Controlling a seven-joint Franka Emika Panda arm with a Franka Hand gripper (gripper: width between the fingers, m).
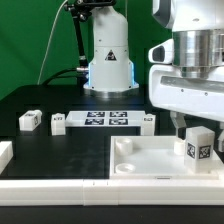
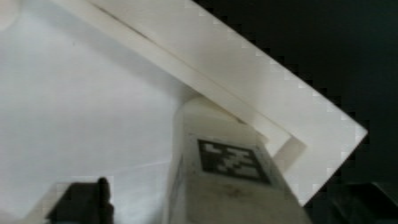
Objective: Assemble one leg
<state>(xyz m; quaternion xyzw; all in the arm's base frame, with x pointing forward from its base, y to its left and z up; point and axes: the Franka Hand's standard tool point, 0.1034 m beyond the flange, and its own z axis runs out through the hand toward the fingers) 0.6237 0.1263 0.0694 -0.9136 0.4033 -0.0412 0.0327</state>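
My pincer [image 1: 197, 128] hangs right over one leg [image 1: 197, 145], which stands upright in the corner of the big white tray [image 1: 150, 160] on the exterior view's right. In the wrist view a dark fingertip [image 2: 80, 200] shows beside the leg [image 2: 231, 160], and I stand more than half open, not gripping it. The leg looks placed at its corner; whether it is seated or fastened I cannot say. Other legs [image 1: 29, 120] lie apart on the black table [image 1: 40, 140], near the marker board [image 1: 105, 121].
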